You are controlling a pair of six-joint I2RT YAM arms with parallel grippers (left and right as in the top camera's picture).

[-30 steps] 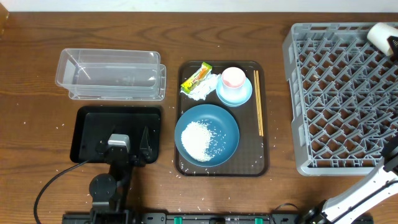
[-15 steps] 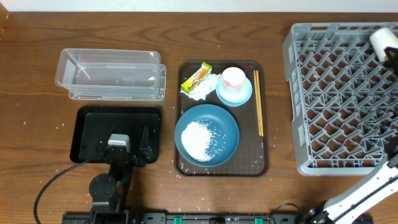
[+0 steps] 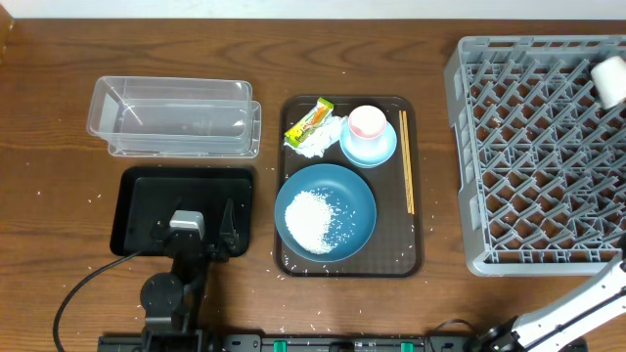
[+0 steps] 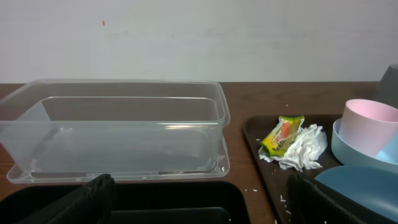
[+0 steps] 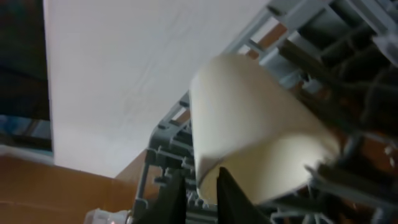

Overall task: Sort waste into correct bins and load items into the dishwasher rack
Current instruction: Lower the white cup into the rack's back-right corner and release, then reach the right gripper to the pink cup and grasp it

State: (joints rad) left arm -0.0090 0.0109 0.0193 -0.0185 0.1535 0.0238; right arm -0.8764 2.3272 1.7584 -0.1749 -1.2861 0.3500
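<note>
The grey dishwasher rack (image 3: 528, 147) stands at the right. My right gripper (image 5: 202, 180) is opening and letting go of a white cup (image 5: 255, 143) over the rack's far right corner, where the cup (image 3: 611, 80) shows at the overhead frame's edge. My left gripper (image 3: 196, 223) is open and empty over the black tray (image 3: 137, 196), in front of the clear tub (image 4: 118, 124). The brown serving tray holds the yellow-green wrapper (image 3: 309, 120), white tissue (image 3: 320, 140), pink-inside cup (image 3: 367, 123) on a light blue saucer (image 3: 370, 153), chopsticks (image 3: 407, 161), and the blue plate (image 3: 357, 210) with rice (image 3: 315, 220).
The brown serving tray (image 3: 416, 244) lies between the bins and the rack. Stray rice grains are scattered on the wooden table around it. A cable (image 3: 78, 293) runs from the left arm at the front. The right arm's link (image 3: 577, 303) crosses the front right corner.
The white cup that my right gripper is letting go of has moved right and toward the front over the rack's far corner. The left arm has not moved.
</note>
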